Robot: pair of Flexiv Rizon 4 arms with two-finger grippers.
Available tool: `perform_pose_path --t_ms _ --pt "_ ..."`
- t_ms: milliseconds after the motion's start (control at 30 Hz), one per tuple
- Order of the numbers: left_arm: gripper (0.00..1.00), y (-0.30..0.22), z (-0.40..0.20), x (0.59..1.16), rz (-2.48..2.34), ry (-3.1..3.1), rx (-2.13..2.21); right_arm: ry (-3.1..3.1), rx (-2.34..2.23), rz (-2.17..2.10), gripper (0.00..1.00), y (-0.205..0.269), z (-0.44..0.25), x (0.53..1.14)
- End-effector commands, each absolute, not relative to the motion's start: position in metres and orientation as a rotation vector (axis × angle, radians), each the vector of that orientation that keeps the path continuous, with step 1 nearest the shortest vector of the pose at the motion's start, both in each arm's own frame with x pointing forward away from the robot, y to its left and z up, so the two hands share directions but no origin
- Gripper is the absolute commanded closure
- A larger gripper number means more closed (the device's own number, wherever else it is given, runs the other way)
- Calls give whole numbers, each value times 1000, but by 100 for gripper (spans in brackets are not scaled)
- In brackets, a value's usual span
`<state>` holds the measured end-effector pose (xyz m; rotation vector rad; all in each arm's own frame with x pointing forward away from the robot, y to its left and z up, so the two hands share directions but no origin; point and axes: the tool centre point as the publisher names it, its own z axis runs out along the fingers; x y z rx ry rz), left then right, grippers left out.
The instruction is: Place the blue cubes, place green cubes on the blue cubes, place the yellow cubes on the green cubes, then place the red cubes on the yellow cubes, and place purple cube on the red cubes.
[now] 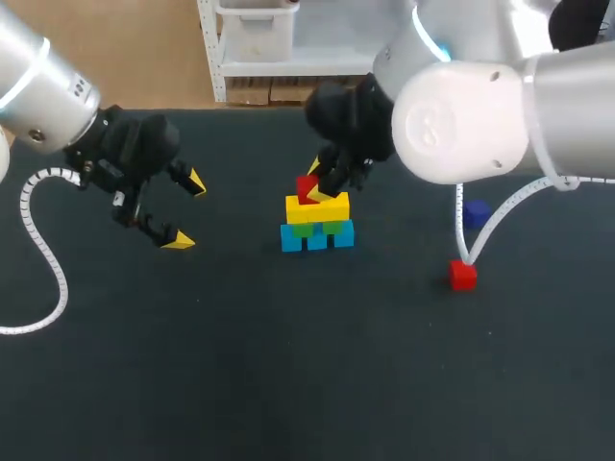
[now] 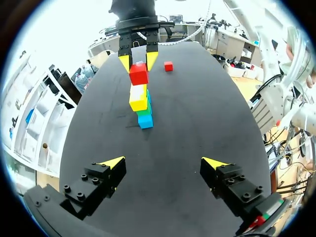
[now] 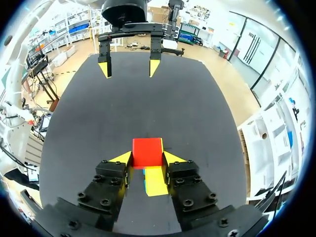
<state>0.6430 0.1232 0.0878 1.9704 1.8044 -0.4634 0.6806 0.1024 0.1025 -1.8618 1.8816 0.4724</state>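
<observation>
purple cube (image 1: 479,213) partly behind cable (image 1: 458,223), green cubes (image 1: 304,230) mostly under yellow cubes (image 1: 319,207)

rest: table (image 1: 288,384) | top: dark, near-black | finish: matte

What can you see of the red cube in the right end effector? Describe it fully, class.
The red cube is a plain, matt, solid-coloured block, material unclear. The right end effector clamps it on two opposite sides between its yellow tips, directly over the yellow cubes; whether it rests on them cannot be told.
</observation>
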Motion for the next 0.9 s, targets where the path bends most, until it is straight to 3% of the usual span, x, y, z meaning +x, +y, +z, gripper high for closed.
perform_pose_path --t_ms 33,900 --pt "0 124 87 643 -464 1800 1969 1886 -1864 474 100 104 101 682" --pt "0 124 87 643 -464 1800 1969 1905 -1863 489 100 105 91 686"
